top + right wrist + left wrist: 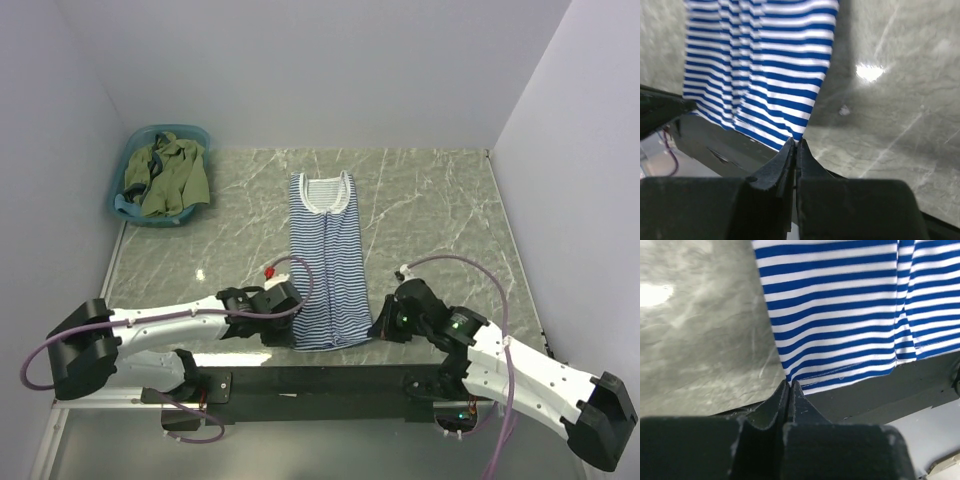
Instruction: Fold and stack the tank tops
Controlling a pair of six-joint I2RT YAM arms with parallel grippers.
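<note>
On the marble table [440, 220]: one shirt lies spread in the middle; a basin sits at the far left corner.
Striped tank top [328, 262]: navy and white, flat and lengthwise, neck away from the arms and hem at the near edge. It looks already narrowed by a lengthwise fold, with a seam line down the centre.
Teal basin [165, 129]: holds the olive tank top [172, 178], heaped and unfolded.
Left gripper [789, 386]: jaws clenched tight on the near-left hem corner of the striped top.
Right gripper [796, 143]: jaws pinched together on the near-right hem corner, with cloth running right into the tips.
Handling: thin, light jersey, limp and stretchy. It will likely sag between the two pinches and drag on the marble, so both corners need lifting evenly.
Grip points: the hem corners serve for carrying the bottom edge up toward the neck. The doubled hem gives the fingers more to bite than a single layer.
</note>
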